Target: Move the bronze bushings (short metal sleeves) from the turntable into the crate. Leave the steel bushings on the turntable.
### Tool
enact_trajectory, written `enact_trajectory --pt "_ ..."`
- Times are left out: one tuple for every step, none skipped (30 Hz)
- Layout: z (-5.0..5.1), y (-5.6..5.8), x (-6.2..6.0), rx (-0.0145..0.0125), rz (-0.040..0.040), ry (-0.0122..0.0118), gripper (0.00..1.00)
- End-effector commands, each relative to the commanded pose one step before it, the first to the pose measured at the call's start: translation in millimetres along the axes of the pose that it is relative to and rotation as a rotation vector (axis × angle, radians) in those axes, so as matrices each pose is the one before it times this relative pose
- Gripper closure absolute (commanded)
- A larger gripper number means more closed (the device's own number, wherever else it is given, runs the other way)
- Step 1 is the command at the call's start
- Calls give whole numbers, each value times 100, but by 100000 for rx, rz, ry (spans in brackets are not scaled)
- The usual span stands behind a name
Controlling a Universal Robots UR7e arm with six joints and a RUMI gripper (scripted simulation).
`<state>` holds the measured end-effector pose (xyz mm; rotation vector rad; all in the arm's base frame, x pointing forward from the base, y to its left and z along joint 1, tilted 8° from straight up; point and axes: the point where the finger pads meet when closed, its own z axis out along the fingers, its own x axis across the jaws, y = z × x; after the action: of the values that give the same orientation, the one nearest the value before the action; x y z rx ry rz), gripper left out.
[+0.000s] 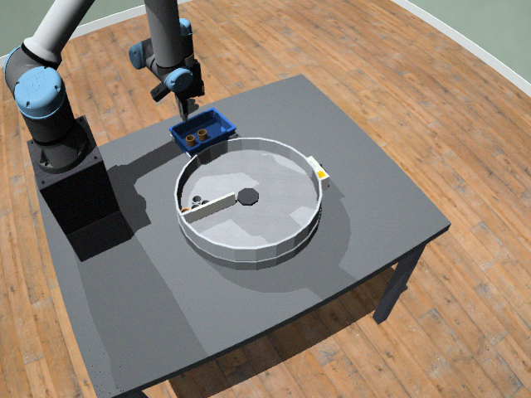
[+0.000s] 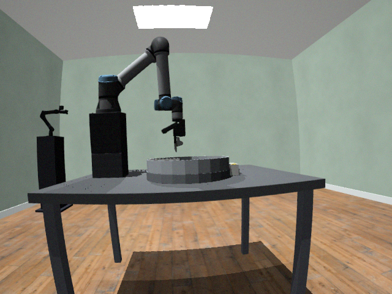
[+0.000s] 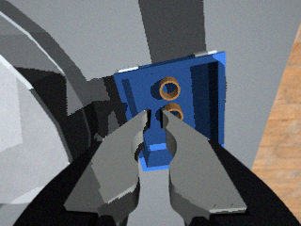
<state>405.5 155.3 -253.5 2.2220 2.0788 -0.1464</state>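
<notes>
Top view: the gripper [image 1: 185, 119] [image 2: 176, 150] [image 3: 155, 110] hangs over the crate [image 1: 210, 144] [image 3: 183, 75], its pincer nearly closed, with nothing between the tips; I judge this a pause between a delivery and the next pick. Inside the crate stand 2 bronze sleeves, the base-side bushing [image 1: 191, 137] [image 3: 162, 89] and its neighbour [image 1: 202, 132] [image 3: 173, 106], upright and apart.

At least 1 bronze bushing [image 1: 185, 210] remains on the turntable [image 1: 253, 253] [image 2: 190, 167] [image 3: 23, 141]; it shows as an orange arc in the corner between the outer wall and the white divider [image 1: 211, 207]; steel bushings [image 1: 197, 198] crowd just beside it, and the divider partly hides the group, so I cannot give a full count.

For the step in hand, I would lift well above both rims before crossing; I would then centre over the orange arc and check its colour in the wrist view, since a steel sleeve stands near enough to be taken by mistake. I would open only as far as the sleeve demands, because the corner leaves little room for a broad spread; I would set the fingers so that neither lands on the wall, the divider or a steel rim; I would descend straight, close gently on the sleeve, and raise it vertically; in the crate, the bare floor away from the 2 sleeves should suit the release.
</notes>
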Motion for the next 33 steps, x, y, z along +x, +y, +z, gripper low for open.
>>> enact_trajectory --pt "-117 -797 -2386 -485 1262 141 95" --pt "2 -167 -436 1 252 0 95" --pt "-1 -176 -446 1 260 0 95" --pt "-5 -185 -455 1 268 -1 95" --pt "-9 -195 -464 1 276 -2 95" --pt "-13 -205 -472 1 284 -3 95" --pt "-4 -185 -475 2 278 4 95" --pt "14 -151 -476 2 266 14 95" --pt "10 -159 -483 2 272 12 95" --pt "6 -167 -489 2 278 11 95" --pt "0 0 0 0 0 0 95" --pt "0 0 0 0 0 0 95" --pt "2 -176 -489 3 284 24 95" --pt "-3 -184 -499 0 290 6 95" --pt "-7 -192 -503 0 295 1 95" --pt "-12 -201 -507 0 300 -5 95" --pt "-17 -209 -510 -1 305 -8 95" --pt "9 -153 -499 1 279 10 95" --pt "12 -146 -499 1 276 7 95" --pt "19 -166 -499 34 275 4 95" --pt "28 -189 -498 71 273 2 95" --pt "21 -192 -497 63 277 1 95" --pt "12 -194 -497 52 282 0 95" --pt "3 -195 -495 39 286 -2 95" --pt "-6 -196 -494 26 290 -4 95" --pt "-3 -187 -489 26 285 -1 95" --pt "33 -150 -478 67 256 19 95" --pt "0 0 0 0 0 0 95" --pt "0 0 0 0 0 0 95" --pt "20 -143 -477 35 261 16 95" --pt "5 -134 -477 0 267 11 95" --pt "2 -139 -474 -1 268 8 95" --pt "-2 -144 -470 -1 268 5 95"
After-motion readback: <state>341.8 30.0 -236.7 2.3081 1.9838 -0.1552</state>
